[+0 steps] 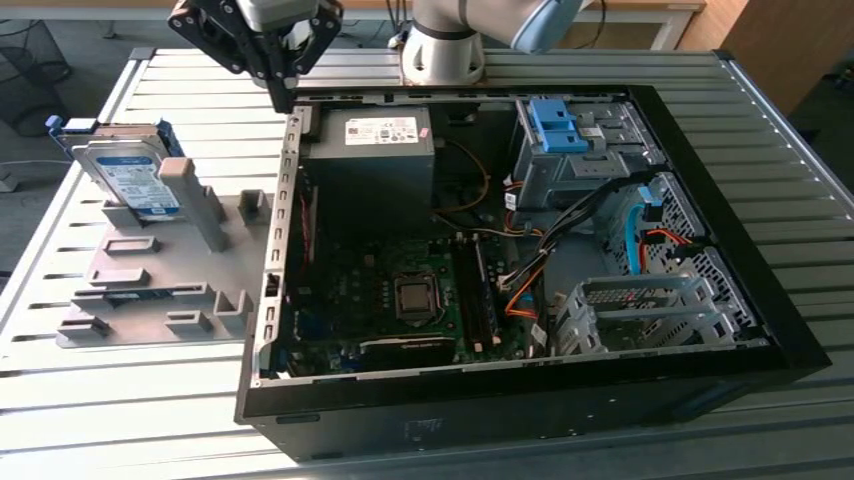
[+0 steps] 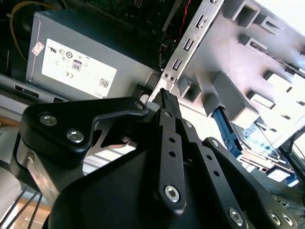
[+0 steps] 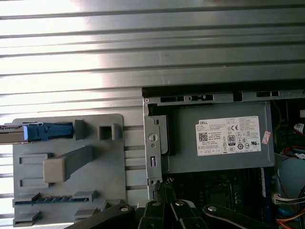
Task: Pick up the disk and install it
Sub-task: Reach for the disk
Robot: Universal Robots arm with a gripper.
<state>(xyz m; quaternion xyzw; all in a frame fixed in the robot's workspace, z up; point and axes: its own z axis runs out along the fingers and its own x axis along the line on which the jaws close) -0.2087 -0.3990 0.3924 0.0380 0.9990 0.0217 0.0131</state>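
Silver disk [image 1: 130, 178] in its blue frame stands on edge in the grey holder plate [image 1: 160, 290]. It leans against an upright grey post [image 1: 200, 205] at the exterior view's left, outside the computer case [image 1: 747, 330]. You get it edge-on as a blue strip in the first wrist view [image 3: 47, 131]. In the second wrist view it sits partly behind a grey block [image 2: 259, 143].

Your pincer [image 1: 280, 95] hangs over the case wall that faces the holder plate, near the power supply [image 1: 374, 150] and well apart from the disk. It is clenched, tips pressed together, and grips nothing. In both wrist views the pincer tip [image 2: 164, 95] [image 3: 162, 188] sits over that perforated metal wall, just beside the power supply [image 3: 219, 138].

The case lies open on its side on the slatted metal tabletop [image 1: 134, 400]. Inside you see the motherboard [image 1: 360, 285]. A grey drive bay [image 1: 574, 170] sits in the far corner with a blue bracket [image 1: 558, 125] on top. The disk is not yet picked up.
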